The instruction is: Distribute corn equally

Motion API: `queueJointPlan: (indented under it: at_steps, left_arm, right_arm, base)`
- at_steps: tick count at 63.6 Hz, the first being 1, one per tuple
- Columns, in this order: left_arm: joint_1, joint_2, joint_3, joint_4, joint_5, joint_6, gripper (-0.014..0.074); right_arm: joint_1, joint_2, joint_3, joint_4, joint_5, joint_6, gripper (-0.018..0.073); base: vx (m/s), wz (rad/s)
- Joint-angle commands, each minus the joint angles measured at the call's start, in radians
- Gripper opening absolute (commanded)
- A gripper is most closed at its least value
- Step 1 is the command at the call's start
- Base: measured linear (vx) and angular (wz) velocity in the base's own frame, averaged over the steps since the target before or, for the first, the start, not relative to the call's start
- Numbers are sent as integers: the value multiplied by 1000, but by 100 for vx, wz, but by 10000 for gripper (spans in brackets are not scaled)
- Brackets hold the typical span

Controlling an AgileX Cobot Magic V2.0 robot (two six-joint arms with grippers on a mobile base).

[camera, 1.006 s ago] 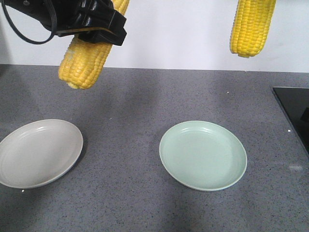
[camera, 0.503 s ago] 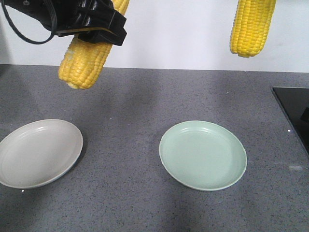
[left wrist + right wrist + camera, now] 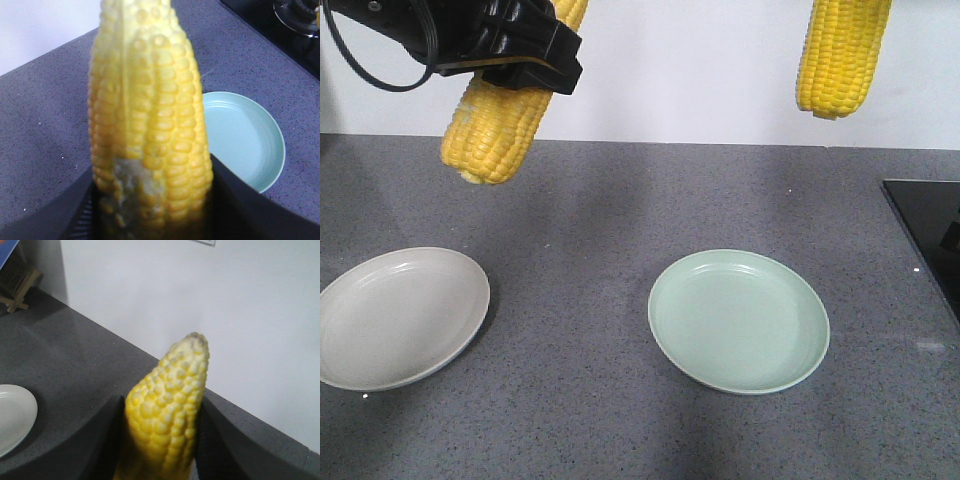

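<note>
Front-facing view: left end effector (image 3: 525, 62) clamps 1 corn cob (image 3: 495, 125) mid-length, high above the grey bench (image 3: 590, 220); right cob (image 3: 840, 55) hangs likewise. Right wrist view shows it squeezed between both jaws. White plate (image 3: 400, 316) and green plate (image 3: 738, 320) hold nothing. Cobs look stiff, fairly heavy, round; grip mid-body.

Even, soft light fills the front view, which is sharp throughout; faint diffuse shadows fall on the grey counter (image 3: 590, 220), darker along the right edge of the beige plate (image 3: 400, 315). Small glints mark the plate rims. In both wrist views the close corn (image 3: 150, 130) is blurred, background sharper. The white wall (image 3: 200, 300) is bright, not blown out
</note>
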Motion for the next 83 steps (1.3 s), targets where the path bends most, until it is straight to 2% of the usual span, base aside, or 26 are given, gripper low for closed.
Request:
queueJointPlan:
  at_steps: [1,83]
  left_arm:
    - [-3,-38,-31,-9,-53,-3,-6]
    - [-3,-38,-31,-9,-53,-3,-6]
  right_arm:
    - [-4,-31,-25,27,-67,-2,-1]
    - [-4,-31,-25,27,-67,-2,-1]
  base:
    - [0,-2]
    - [1,-5]
